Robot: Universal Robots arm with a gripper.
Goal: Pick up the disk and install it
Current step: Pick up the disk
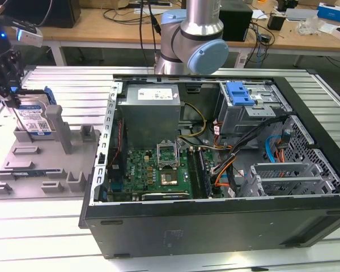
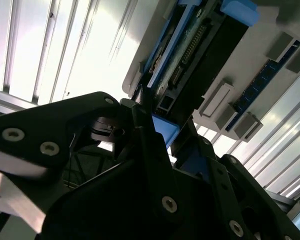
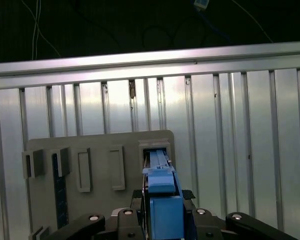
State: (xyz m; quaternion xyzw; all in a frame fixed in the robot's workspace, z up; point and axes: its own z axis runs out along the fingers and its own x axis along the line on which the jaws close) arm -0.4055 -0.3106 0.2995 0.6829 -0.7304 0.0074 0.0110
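First wrist view: my gripper [image 3: 162,202] looks pinched narrow on the blue bracket of the disk [image 3: 159,161], which stands on edge in a slot of the grey holder tray [image 3: 100,142]. I judge this the pick-up step, lift not yet done; it calls for a straight pull clear of the slot. Toward the exterior view's right, well apart, lies the open computer case [image 1: 215,226]. Its power-supply box [image 1: 150,110] stands well apart from the drive cage [image 1: 252,113], with cables between.
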